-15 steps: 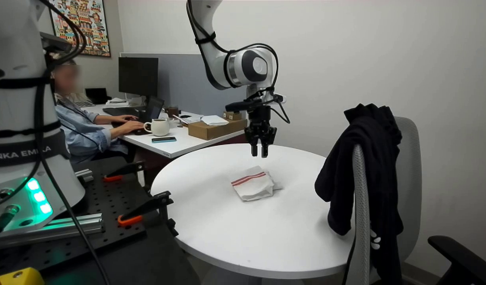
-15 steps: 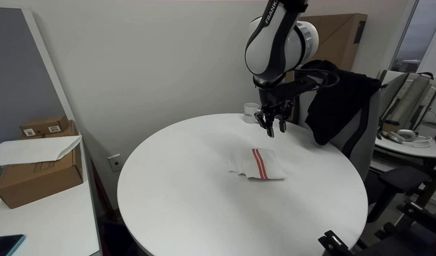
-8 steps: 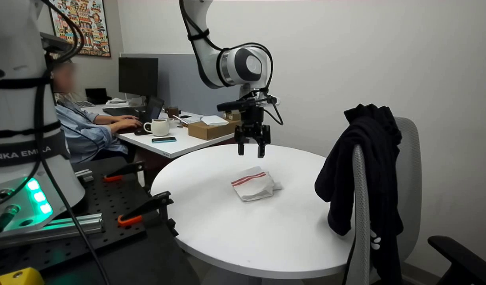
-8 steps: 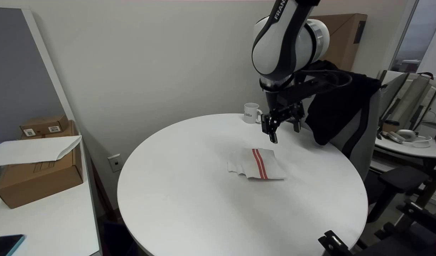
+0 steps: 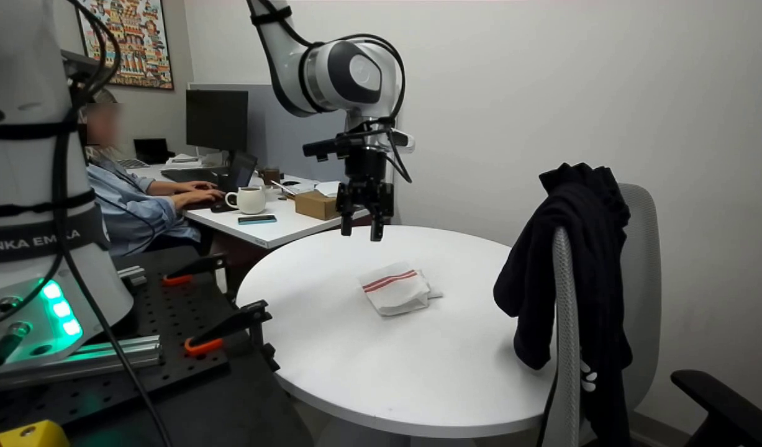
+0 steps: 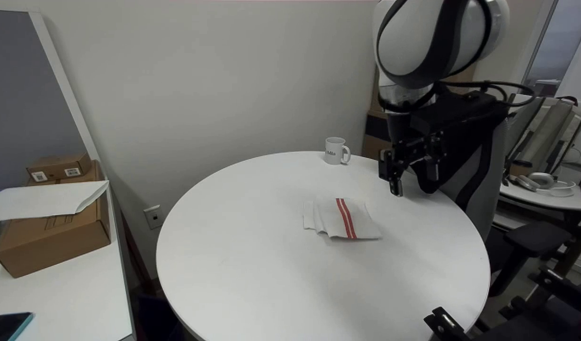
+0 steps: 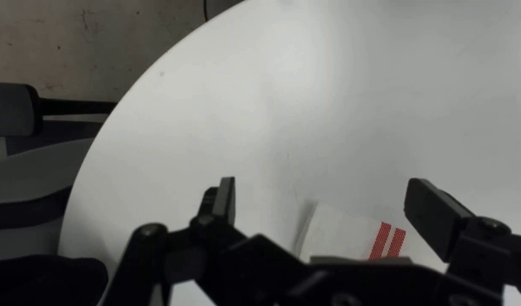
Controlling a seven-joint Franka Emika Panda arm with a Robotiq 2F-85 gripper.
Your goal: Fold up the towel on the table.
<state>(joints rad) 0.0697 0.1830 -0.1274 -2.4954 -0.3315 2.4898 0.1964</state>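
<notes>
Filling much of the background, a pale wall (image 5: 573,93) sits behind a round white table (image 6: 252,274). Only an exterior view gets the person (image 5: 132,195) at the office desk (image 5: 281,230). Both exterior views show a chair (image 5: 644,279) wearing a black jacket (image 5: 595,248). Gripper (image 5: 361,234) hangs above the table, fingers spread apart. Towel (image 6: 342,219) lies layered near the table's middle; wrist view catches just part of it. White mug (image 6: 334,151) by the rim shows in an exterior view.

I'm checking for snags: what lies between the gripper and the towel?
Only air over the white tabletop lies between the gripper and towel, in both exterior views.
</notes>
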